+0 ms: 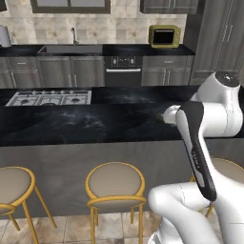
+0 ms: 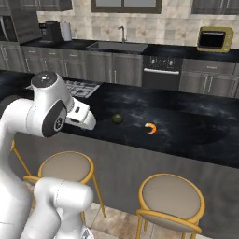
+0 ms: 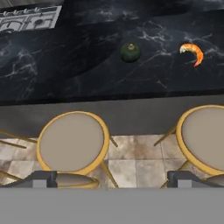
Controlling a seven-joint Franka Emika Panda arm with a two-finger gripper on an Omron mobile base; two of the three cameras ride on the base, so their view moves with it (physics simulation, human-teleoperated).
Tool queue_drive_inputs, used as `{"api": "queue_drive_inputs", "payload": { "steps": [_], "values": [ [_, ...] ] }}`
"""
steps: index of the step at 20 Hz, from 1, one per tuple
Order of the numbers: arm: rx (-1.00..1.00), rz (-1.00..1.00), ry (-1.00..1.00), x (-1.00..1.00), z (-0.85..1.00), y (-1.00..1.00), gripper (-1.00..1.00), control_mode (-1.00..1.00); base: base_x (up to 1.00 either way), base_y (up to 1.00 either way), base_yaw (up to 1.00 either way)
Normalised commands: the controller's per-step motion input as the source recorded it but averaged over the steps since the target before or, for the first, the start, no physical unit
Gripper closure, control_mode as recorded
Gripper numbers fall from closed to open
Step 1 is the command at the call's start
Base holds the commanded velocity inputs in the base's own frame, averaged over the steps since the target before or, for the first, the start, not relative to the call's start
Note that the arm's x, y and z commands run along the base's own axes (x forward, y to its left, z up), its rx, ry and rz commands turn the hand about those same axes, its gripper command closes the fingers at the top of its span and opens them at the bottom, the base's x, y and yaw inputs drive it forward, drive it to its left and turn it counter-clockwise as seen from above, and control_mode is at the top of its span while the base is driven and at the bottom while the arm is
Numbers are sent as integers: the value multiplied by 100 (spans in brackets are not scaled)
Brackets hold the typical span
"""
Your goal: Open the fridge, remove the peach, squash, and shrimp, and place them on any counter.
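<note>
The dark green squash (image 3: 130, 52) (image 2: 117, 118) sits on the black marble counter (image 2: 186, 126), near its front edge. The orange shrimp (image 3: 192, 51) (image 2: 150, 128) lies a short way to the right of it. My gripper (image 3: 111, 178) is open and empty, its two fingertips (image 3: 43, 177) spread wide. It hangs in front of the counter's front edge, above the stools and back from both items. From the right base view the hand (image 2: 84, 116) is left of the squash. The peach is out of view. I cannot tell which cabinet is the fridge.
Yellow-framed stools (image 3: 72, 142) (image 3: 205, 138) stand along the counter's front. A cooktop (image 1: 50, 97) is set into the slab's left part. The back counter carries a sink (image 1: 71, 47) and a yellow microwave (image 1: 164, 35). Tall dark grey cabinet fronts (image 1: 217, 38) stand at the back right.
</note>
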Motion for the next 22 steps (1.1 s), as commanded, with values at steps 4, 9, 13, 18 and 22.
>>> {"api": "queue_drive_inputs", "payload": {
  "steps": [4, 9, 13, 18, 22],
  "values": [
    [-8, 3, -5, -41, 8, 31, -100, -100, 0, 0, 0],
    [-10, 0, 0, -32, 11, 36, -100, -100, 0, 0, 0],
    [-1, 1, 0, -1, 11, 0, -100, -100, 0, 0, 0],
    [0, 3, 1, 0, 0, 0, -100, 100, 0, 0, 4],
    [0, 0, 0, 0, 0, 0, -100, 100, -12, 0, 0]
  ]
}}
